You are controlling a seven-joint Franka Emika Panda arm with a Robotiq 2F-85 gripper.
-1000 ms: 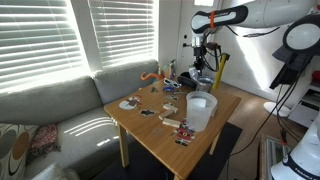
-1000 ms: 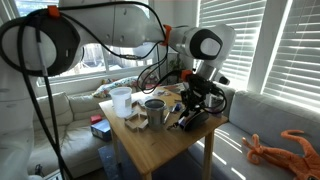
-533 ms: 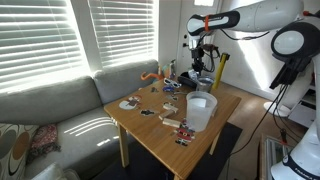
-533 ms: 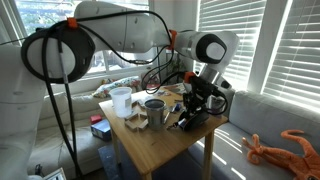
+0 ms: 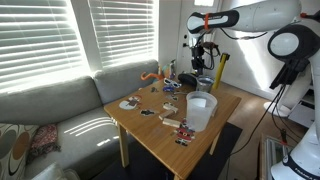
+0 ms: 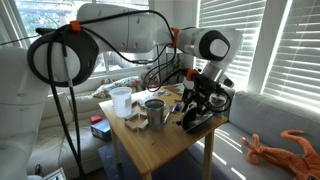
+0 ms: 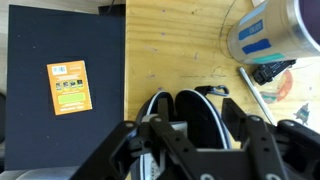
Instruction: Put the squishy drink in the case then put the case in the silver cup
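Wooden table looks unchanged; hand has barely shifted.

In your wrist view the blue-and-white can is cropped at the top-right corner, the gripper runs off the bottom edge with its jaw gap unreadable, and in an exterior view the small items on the table are too small to name.

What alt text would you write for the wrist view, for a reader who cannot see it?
Seen from above, the gripper, fingers spread, hangs over a black oval case on a wooden table. A blue-labelled cylinder sits at top right, and an orange card lies on a dark surface at left.
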